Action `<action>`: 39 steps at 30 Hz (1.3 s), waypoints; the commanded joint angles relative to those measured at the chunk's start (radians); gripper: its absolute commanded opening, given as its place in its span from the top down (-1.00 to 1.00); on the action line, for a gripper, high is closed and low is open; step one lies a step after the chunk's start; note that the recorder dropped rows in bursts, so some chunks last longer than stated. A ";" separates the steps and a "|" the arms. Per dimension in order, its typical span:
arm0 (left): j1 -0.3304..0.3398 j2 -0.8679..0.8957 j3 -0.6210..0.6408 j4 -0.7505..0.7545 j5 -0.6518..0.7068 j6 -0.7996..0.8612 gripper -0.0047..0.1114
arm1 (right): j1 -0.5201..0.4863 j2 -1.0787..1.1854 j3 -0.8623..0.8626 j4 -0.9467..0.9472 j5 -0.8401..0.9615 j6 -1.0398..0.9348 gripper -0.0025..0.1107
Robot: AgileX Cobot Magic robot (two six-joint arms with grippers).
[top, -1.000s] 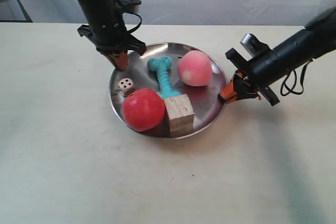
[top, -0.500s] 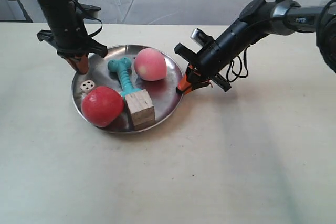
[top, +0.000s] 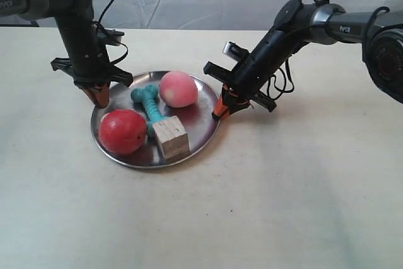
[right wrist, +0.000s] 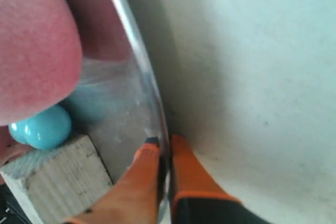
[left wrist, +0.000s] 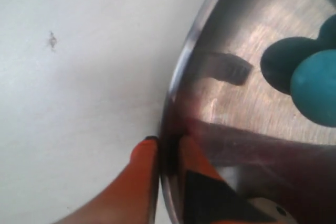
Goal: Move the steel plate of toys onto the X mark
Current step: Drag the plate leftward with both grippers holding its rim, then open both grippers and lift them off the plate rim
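I am pinching the rim of the steel plate (top: pixel 200 116) at opposite sides, my left hand (left wrist: pixel 168 148) and right hand (right wrist: pixel 164 148) both closed narrow on it, at the middle of the counter (top: pixel 283 187). I am judging it stiff and slippery, its toys (top: pixel 121 131) loose.

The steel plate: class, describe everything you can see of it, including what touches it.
The steel plate is round, shallow, shiny silver metal with a raised rim, lying about level over the pale table. It holds a red ball, pink peach, turquoise bone and wooden cube. The left gripper and right gripper each pinch its rim at opposite sides.
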 commanded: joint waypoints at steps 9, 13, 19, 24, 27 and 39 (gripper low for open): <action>0.006 -0.003 0.000 0.020 0.020 -0.042 0.24 | 0.006 0.009 -0.009 -0.012 -0.033 0.043 0.31; 0.024 -0.033 0.000 0.031 0.020 -0.042 0.15 | 0.006 0.009 -0.009 -0.036 -0.033 0.047 0.32; 0.055 -0.103 0.000 0.056 0.020 -0.042 0.14 | -0.007 -0.005 -0.011 -0.081 -0.033 0.047 0.24; 0.066 -0.166 0.000 0.067 0.020 -0.042 0.14 | -0.038 -0.021 -0.011 -0.084 -0.033 0.047 0.09; 0.066 -0.211 0.000 0.093 0.020 -0.042 0.14 | -0.073 -0.063 -0.011 -0.115 -0.033 0.047 0.09; 0.092 -0.723 0.310 -0.054 -0.060 -0.032 0.92 | -0.065 -0.787 0.207 -0.419 -0.171 -0.042 0.94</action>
